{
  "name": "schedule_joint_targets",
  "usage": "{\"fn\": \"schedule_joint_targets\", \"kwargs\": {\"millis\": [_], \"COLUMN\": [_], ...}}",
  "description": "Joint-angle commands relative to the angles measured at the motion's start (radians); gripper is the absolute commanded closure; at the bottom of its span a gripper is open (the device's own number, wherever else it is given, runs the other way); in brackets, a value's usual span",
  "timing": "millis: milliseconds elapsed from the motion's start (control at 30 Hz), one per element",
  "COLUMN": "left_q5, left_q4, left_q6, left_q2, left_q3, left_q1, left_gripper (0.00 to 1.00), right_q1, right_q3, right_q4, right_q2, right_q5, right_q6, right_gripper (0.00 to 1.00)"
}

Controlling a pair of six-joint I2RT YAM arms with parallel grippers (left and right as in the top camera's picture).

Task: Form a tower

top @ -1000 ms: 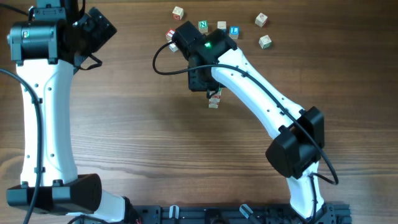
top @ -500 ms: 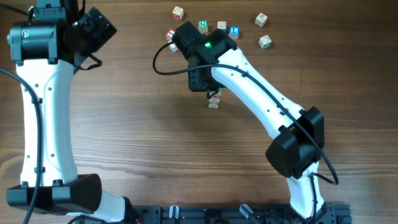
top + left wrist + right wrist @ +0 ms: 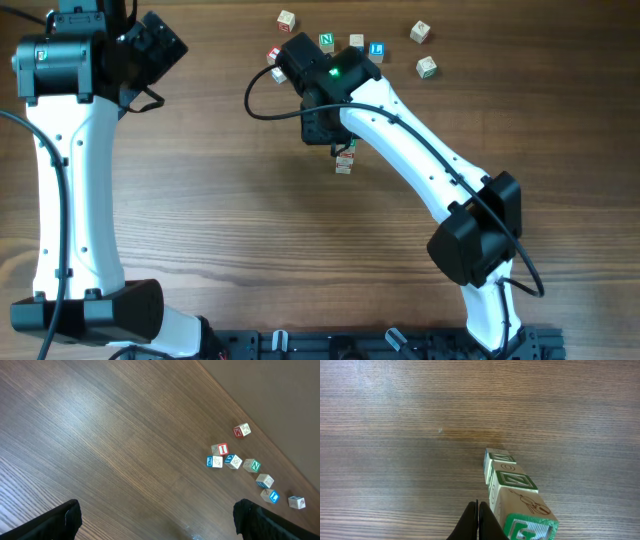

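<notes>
One tower (image 3: 512, 485) standing, right end effector (image 3: 476, 521) closed empty beside it, left end effector (image 3: 157, 519) wide

2 arms (image 3: 60, 180), 1 tower (image 3: 344, 165), 8 loose cubes (image 3: 420, 32) seen from overhead.

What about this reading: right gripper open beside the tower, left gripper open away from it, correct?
No: the right wrist view shows the right gripper shut, fingers together, beside the tower. The left gripper is open, away from it.
</notes>
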Motion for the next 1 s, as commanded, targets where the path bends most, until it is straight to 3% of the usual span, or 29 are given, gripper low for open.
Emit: {"fn": "schedule_joint_targets", "kwargs": {"millis": [0, 967], "left_q5": [-0.009, -0.01], "left_q4": [0.003, 0.003], "left_q6": [0.008, 0.008], "left_q2": [-0.002, -0.002], "left_q3": [0.0, 0.0], "left_q1": [0.005, 0.005], "left_gripper": [0.0, 0.0], "right_q1": [-0.004, -0.004], "right_q3": [-0.006, -0.006], "right_q4": [0.0, -0.039], "right_q2": [0.013, 0.013], "right_q5": [0.002, -0.032], "right_q6": [0.005, 0.004], "right_gripper": [0.95, 0.95]}}
